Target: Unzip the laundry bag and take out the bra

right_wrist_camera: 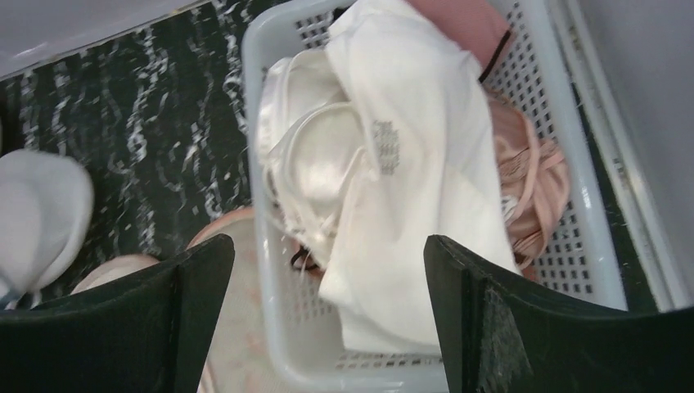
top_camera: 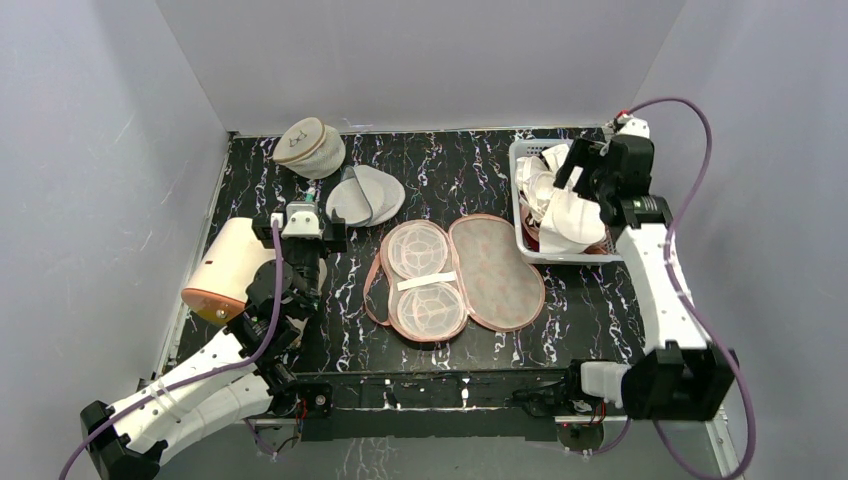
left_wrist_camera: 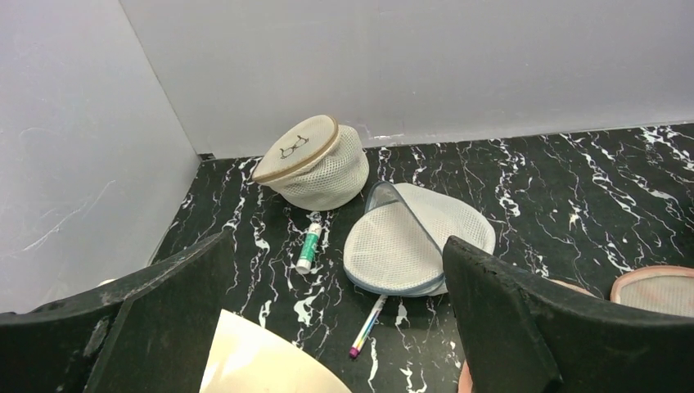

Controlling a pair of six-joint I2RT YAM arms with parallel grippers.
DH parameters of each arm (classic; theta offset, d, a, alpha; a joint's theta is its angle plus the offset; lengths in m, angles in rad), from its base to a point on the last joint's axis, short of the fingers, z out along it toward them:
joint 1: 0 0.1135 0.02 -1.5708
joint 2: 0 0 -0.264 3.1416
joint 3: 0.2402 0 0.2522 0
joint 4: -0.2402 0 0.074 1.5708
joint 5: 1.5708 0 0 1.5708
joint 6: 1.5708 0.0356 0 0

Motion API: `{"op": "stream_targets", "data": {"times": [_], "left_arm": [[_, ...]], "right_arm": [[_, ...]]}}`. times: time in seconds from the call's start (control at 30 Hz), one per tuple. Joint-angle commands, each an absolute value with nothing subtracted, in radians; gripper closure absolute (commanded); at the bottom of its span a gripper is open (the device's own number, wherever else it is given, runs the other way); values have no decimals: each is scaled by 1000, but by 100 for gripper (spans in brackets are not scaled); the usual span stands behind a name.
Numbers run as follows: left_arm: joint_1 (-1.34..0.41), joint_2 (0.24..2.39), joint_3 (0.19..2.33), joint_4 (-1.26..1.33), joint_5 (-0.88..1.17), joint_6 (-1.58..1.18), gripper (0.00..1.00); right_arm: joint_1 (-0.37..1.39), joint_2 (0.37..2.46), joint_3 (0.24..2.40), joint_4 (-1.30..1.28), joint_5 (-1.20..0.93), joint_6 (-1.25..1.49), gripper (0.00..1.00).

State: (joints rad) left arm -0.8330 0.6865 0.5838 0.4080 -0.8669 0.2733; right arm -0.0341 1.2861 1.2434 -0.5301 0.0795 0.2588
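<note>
Your left arm (top_camera: 200, 385) lies low along the near-left corner of the counter (top_camera: 470, 170), folded at the elbow, with the wrist reaching toward the far edge along the left side. The left tool (left_wrist_camera: 335, 246) is level and faces the far-left corner, its two dark fingers (left_wrist_camera: 164, 319) spread wide with nothing between them. Your right arm (top_camera: 655, 280) rises steeply along the right edge. Its wrist bends down near the far-right corner, and the right tool (right_wrist_camera: 327, 246) points left and slightly downward with its jaws fully parted, gripping nothing.
</note>
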Motion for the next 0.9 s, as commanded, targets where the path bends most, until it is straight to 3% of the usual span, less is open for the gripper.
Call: {"op": "stream_targets", "data": {"times": [0.0, 0.4, 0.73, 0.8, 0.87], "left_arm": [[-828, 683, 628, 406, -852, 254, 2], [-828, 690, 638, 386, -847, 240, 2], [-828, 690, 644, 376, -841, 231, 2], [-828, 691, 645, 373, -841, 229, 2], [-828, 692, 646, 371, -841, 226, 2]], "right_arm": [[-35, 1115, 1087, -450, -194, 332, 14], [-35, 775, 764, -509, -389, 539, 19], [-35, 679, 588, -731, -170, 764, 27], [-35, 669, 541, -714, -171, 792, 23], [-35, 677, 504, -684, -152, 795, 10]]}}
